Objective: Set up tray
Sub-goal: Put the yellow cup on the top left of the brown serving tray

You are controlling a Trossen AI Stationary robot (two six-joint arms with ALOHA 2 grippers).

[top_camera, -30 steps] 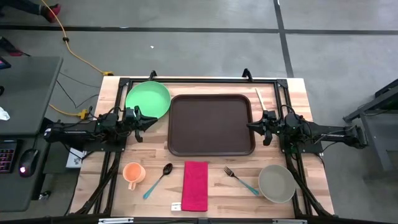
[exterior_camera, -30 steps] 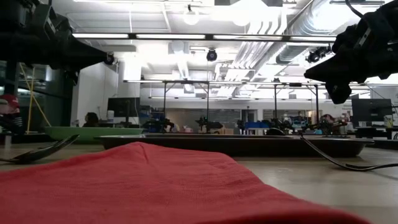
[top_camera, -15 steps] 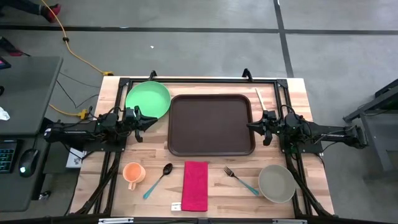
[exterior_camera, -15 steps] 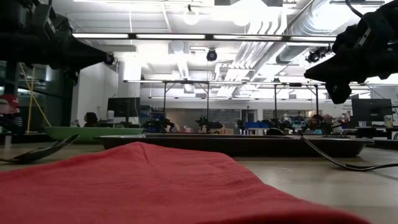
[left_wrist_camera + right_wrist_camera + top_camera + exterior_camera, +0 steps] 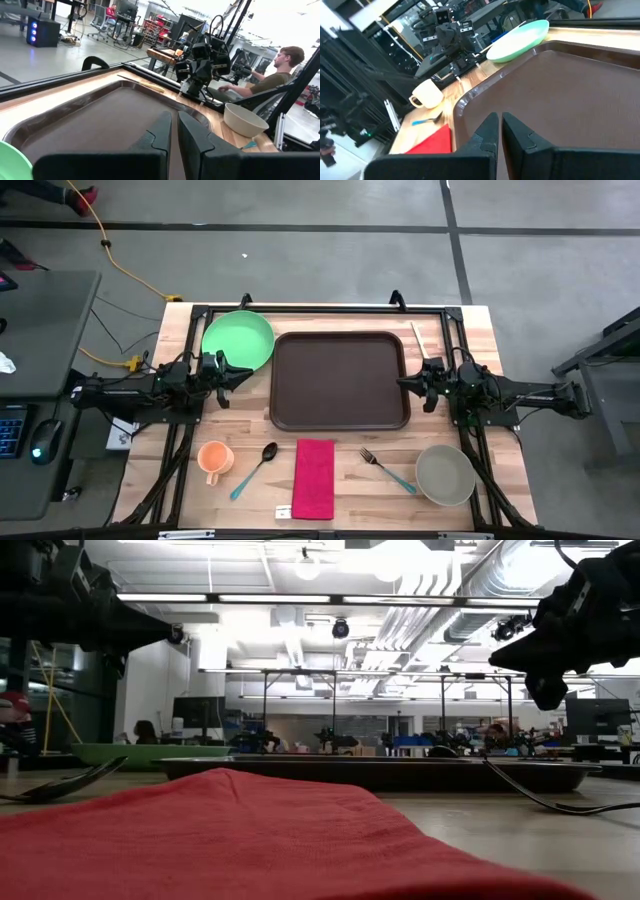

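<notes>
Presently the tray lies flat at the middle of the bench, toward its far edge, with nothing on it. The left tool hangs just off the tray's left rim, beside the green plate; its fingers stand nearly together with a narrow slit between, pinching nothing. The right tool hangs at the tray's right rim — fingers pressed together, nothing held. Along the near edge, left to right: orange cup, spoon, red napkin, fork, grey bowl. A pale stick lies on the bench just beyond the tray's far right corner. A seated person shows in the room behind the bench.
</notes>
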